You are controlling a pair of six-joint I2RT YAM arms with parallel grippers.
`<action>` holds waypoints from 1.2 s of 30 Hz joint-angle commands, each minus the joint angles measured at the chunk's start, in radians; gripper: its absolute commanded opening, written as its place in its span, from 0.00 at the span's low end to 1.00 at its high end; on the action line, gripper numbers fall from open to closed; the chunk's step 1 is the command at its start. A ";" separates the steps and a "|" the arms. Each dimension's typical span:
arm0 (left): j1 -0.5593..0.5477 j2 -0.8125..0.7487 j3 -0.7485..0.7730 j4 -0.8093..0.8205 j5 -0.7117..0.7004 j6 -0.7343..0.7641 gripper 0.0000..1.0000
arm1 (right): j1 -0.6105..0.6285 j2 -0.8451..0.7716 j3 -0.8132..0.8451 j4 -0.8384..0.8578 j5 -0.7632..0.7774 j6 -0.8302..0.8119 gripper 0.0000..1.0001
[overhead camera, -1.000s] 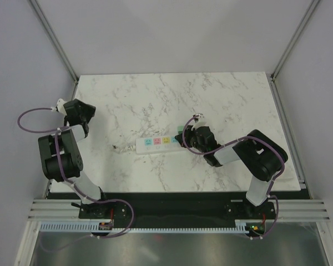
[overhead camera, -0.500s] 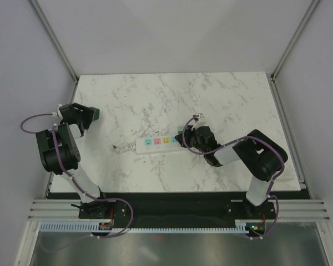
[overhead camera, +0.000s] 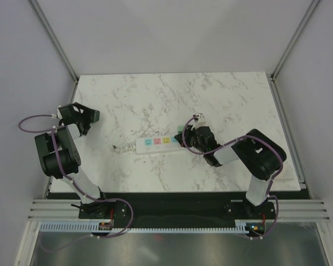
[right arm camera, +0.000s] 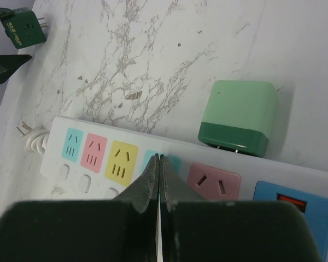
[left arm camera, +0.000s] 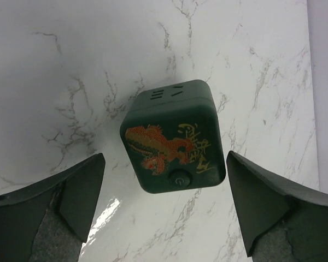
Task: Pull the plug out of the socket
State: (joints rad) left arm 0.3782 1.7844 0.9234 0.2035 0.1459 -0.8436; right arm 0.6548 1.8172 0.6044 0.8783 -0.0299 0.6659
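Observation:
The plug (left arm camera: 173, 136), a dark green cube with an orange-yellow dragon mark, lies on the marble between the fingers of my open left gripper (left arm camera: 165, 158) and touches neither. In the top view it (overhead camera: 94, 114) is at the table's left edge, at the tip of the left gripper (overhead camera: 87, 117). The socket (overhead camera: 158, 143), a white strip with pastel outlets, lies mid-table. My right gripper (right arm camera: 160, 158) is shut and empty, its tips down on the socket (right arm camera: 214, 183) at a pale blue outlet. It also shows in the top view (overhead camera: 184, 138). The plug also shows far off in the right wrist view (right arm camera: 23, 27).
A light green block with a darker green base (right arm camera: 240, 117) lies against the socket's far side, its prongs showing. The socket's short cord stub (right arm camera: 30, 136) points left. The table's left edge runs close beside the left gripper.
My left wrist has turned and the left arm has drawn slightly back; the plug now shows beyond its fingertips. The right arm and the socket have not moved.

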 commanded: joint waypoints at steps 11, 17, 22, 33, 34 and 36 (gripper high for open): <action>-0.051 -0.301 0.031 -0.272 -0.143 0.055 1.00 | 0.003 -0.028 0.012 -0.183 -0.036 -0.064 0.00; -0.220 -0.469 -0.084 -0.368 -0.170 0.006 1.00 | 0.003 -0.188 0.035 -0.344 -0.039 -0.123 0.00; -0.491 -0.582 -0.185 -0.352 -0.270 0.041 0.97 | 0.003 -0.393 0.009 -0.468 0.036 -0.152 0.02; -0.950 -0.275 0.115 -0.352 -0.365 0.276 0.81 | -0.006 -0.493 -0.035 -0.576 0.295 -0.043 0.13; -0.961 -0.219 0.168 -0.363 -0.362 0.284 0.78 | -0.006 -0.487 -0.038 -0.564 0.291 -0.032 0.06; -0.993 -0.153 0.225 -0.369 -0.359 0.313 0.73 | -0.012 -0.470 -0.051 -0.547 0.288 -0.031 0.00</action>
State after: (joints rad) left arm -0.5816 1.5616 1.0573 -0.1574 -0.1604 -0.6411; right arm 0.6495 1.3273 0.5674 0.3241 0.2169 0.6056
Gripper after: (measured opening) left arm 0.751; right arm 0.024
